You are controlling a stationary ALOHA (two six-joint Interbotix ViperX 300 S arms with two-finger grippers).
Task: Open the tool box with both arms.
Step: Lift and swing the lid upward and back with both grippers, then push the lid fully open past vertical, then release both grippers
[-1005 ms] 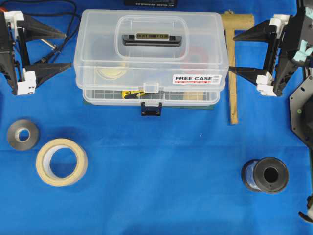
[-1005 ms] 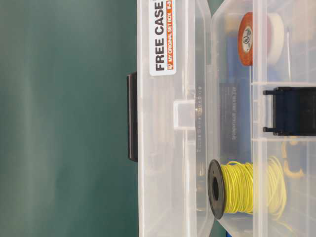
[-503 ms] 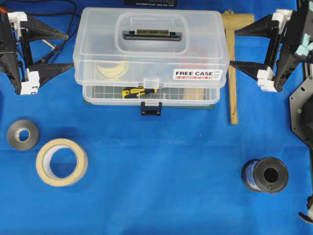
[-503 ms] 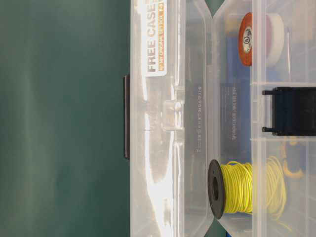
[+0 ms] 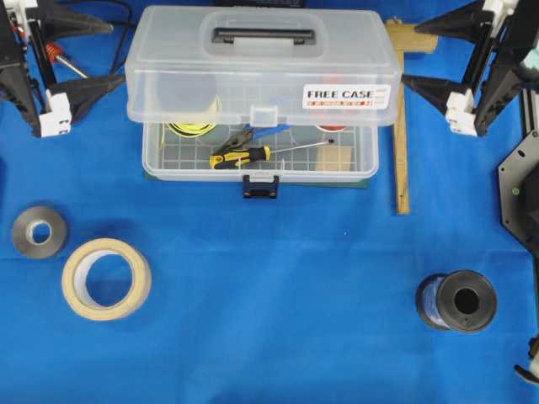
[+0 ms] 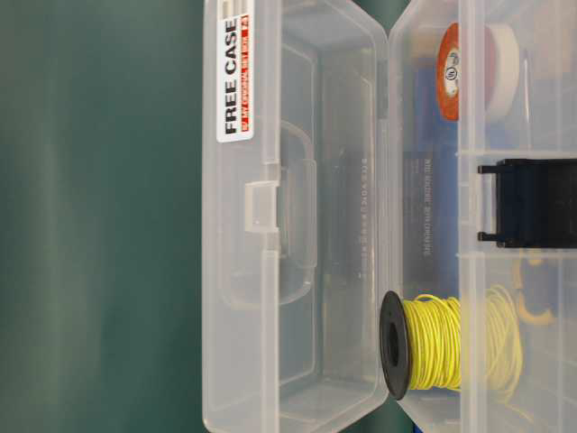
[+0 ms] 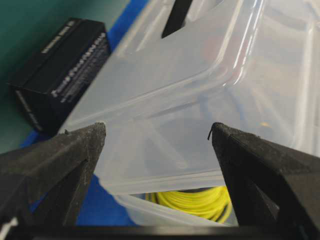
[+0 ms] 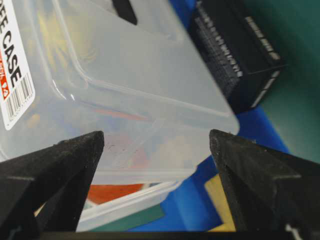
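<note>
Clear plastic: the tool box [image 5: 259, 160] sits at the far middle of the blue cloth [image 5: 269, 320], its lid [image 5: 261, 63] raised off the base and tilted back, so the front of the tray shows.
Lid: see-through, rounded corners, black handle [image 5: 263, 35] on top, white "FREE CASE" sticker [image 5: 347, 95] at the front right; a small clear tab [image 5: 264, 115] juts from the front edge.
Latch [image 5: 260, 185]: black, hanging loose at the base front, which I judge is why the lid is free to lift.
Left gripper [image 5: 84, 55]: jaws wide apart, straddling the lid's left end; the wrist view shows both fingers [image 7: 60, 160] either side of the lid corner, clamped on nothing. Whether a tip touches the plastic I cannot tell.
Right gripper [image 5: 434, 55]: the same on the lid's right end, fingers [image 8: 55, 170] spread and holding nothing.
Why so placed: one arm at each end should lift a wide, bendy lid evenly, without twisting the hinge.
Inside: a screwdriver [image 5: 240, 156] with a yellow and black grip, a spool of yellow wire [image 6: 442, 343], an orange-faced roll [image 6: 449, 72], all over a gridded floor.
Around: a grey tape roll [image 5: 40, 231], a cream masking-tape roll [image 5: 106, 279], a black spool [image 5: 456, 300], a wooden mallet [image 5: 401, 118], a black carton [image 7: 60, 75] behind the box.
Progress: partly open, in my judgement; the lid is not yet fully back.
</note>
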